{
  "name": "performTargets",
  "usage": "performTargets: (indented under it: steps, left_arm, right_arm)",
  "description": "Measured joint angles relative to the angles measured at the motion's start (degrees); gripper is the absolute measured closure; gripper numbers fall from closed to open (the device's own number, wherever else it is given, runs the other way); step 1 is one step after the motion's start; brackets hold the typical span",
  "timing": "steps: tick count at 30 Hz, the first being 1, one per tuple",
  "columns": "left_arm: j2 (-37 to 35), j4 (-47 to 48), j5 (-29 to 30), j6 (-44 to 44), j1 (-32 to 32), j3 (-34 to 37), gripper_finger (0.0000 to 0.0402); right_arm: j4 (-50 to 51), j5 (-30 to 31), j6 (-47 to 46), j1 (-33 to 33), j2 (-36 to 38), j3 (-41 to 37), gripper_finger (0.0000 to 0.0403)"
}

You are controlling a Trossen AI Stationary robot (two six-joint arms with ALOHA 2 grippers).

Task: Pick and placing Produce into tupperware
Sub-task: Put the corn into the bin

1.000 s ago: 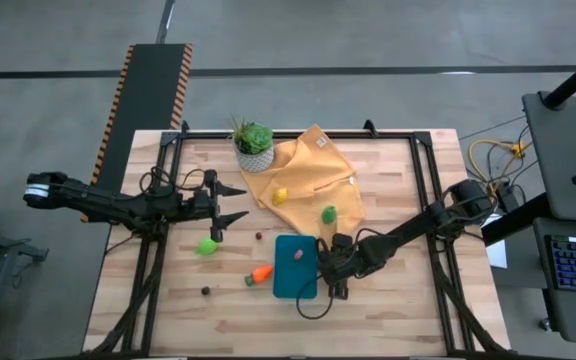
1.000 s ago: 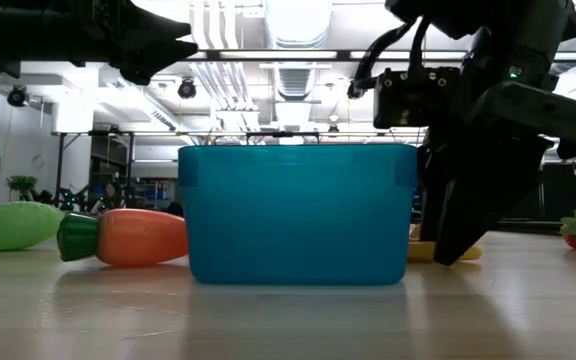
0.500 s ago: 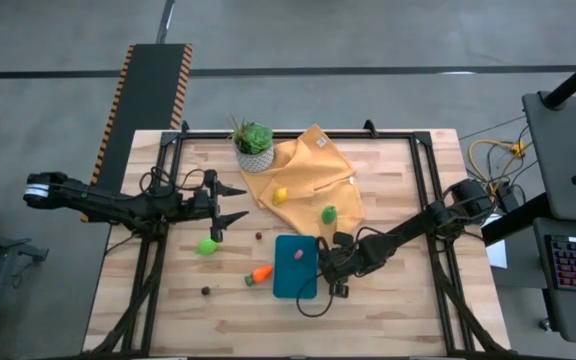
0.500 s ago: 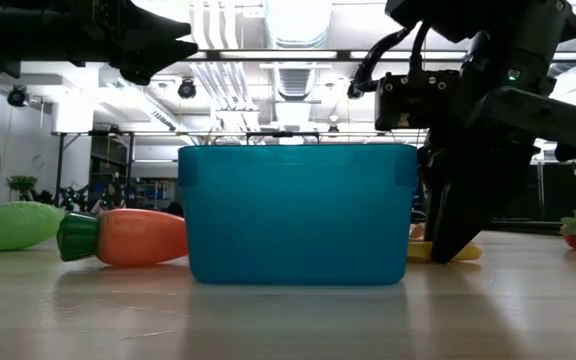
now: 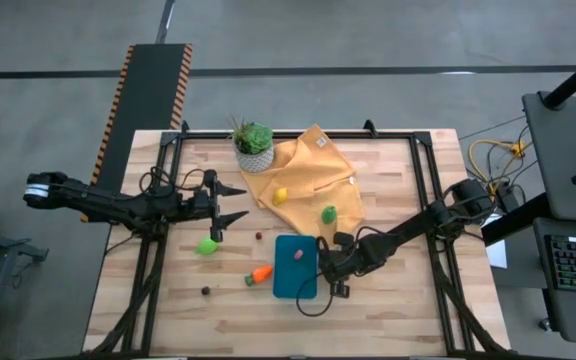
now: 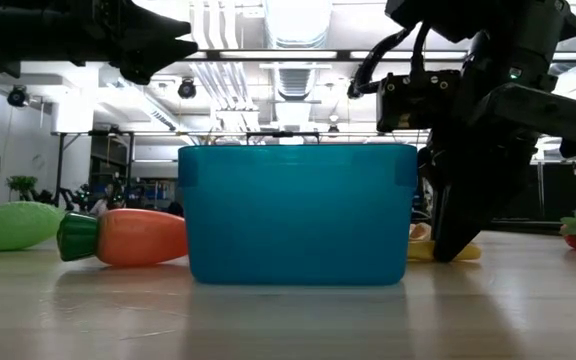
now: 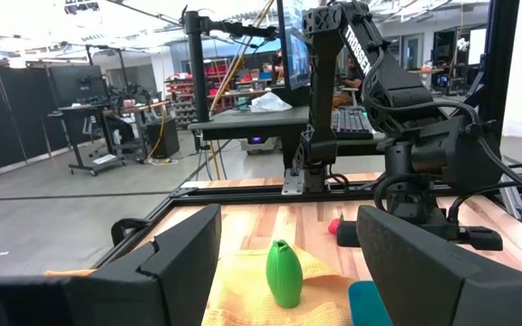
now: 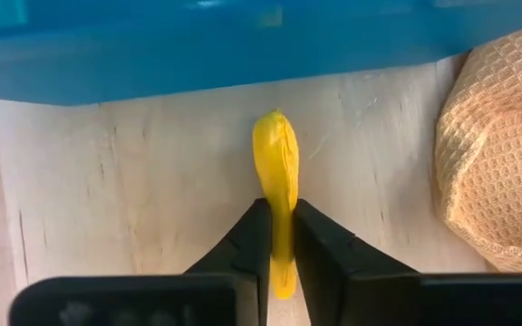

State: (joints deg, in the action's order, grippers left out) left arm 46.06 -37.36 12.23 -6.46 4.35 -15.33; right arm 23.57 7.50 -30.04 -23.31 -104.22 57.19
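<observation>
One tupperware [image 5: 295, 267]; right gripper [image 8: 281, 237] pinching one yellow produce [image 8: 278, 181]

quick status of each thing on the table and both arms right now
tupperware: lidless, one pink piece inside
yellow produce: on the wood beside the tupperware, pinched by the right gripper
left gripper: jaws open, holding nothing, off the table
carrot: lying against the tupperware
lime piece: loose on the wood
plant: upright
</observation>
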Motion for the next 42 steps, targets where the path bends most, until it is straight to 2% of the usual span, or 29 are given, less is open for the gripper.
performTargets:
  steps: [8, 15, 27, 42]
  left_arm:
    - [0.0, -1.2, 0.0, 0.0, 0.0, 0.0, 0.0157]
    - [0.0, -1.2, 0.0, 0.0, 0.0, 0.0, 0.0157]
    - [0.0, -1.2, 0.0, 0.0, 0.0, 0.0, 0.0157]
    - [0.0, -1.2, 0.0, 0.0, 0.0, 0.0, 0.0157]
  right_arm:
    - [1.6, -1.5, 0.0, 0.0, 0.0, 0.8, 0.0384]
    - [11.7, -2.4, 0.1, -0.2, -0.1, 4.0, 0.0385]
    - [14.8, -1.8, 2.0, -0.1, -0.1, 8.4, 0.0385]
    - [24.9, 0.5, 6.5, 0.0, -0.1, 15.5, 0.0385]
